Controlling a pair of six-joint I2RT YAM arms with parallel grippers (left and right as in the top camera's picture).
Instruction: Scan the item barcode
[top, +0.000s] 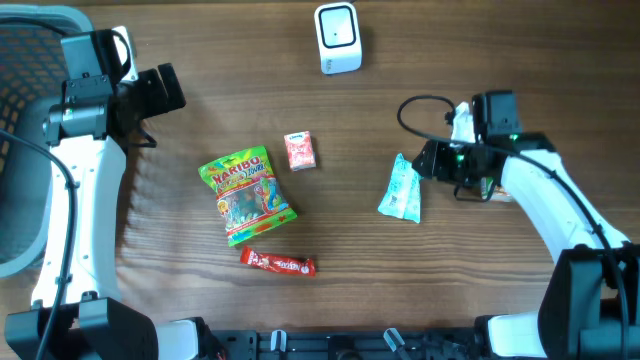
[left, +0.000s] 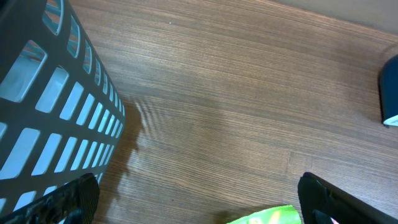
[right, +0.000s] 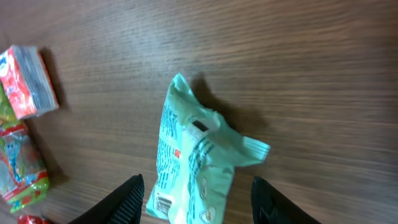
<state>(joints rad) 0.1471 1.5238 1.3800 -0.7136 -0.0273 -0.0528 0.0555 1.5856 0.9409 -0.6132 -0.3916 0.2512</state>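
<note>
- Right wrist view: the mint pouch (right: 196, 155) lies on the table (right: 323, 74) with the right gripper (right: 198, 183) low over its near end. The fingers (right: 127, 202) are spread, one on each side, and neither is visibly pressing the film.
- Step in hand, as I judge it: the pick-up. The pouch is straddled but not yet pinched or lifted.
- What looks like a small barcode patch sits at the pouch's near left corner, close to the left finger.
- Next move calls for closing on the crinkly film without covering that patch. The pouch must then be raised and carried across to the white scanner (top: 337, 38) at the far edge, well apart from it, with the patch turned to the scanner's face.
- Left gripper (left: 199, 180): fingers wide apart, holding nothing, hovering beside the basket (left: 56, 106).
- Basket: dark mesh, at the table's left edge; no item shows in the part in view.
- Lying loose on the table, in no container: Haribo bag (top: 245, 195), small red box (top: 301, 151), red bar (top: 278, 263).
</note>
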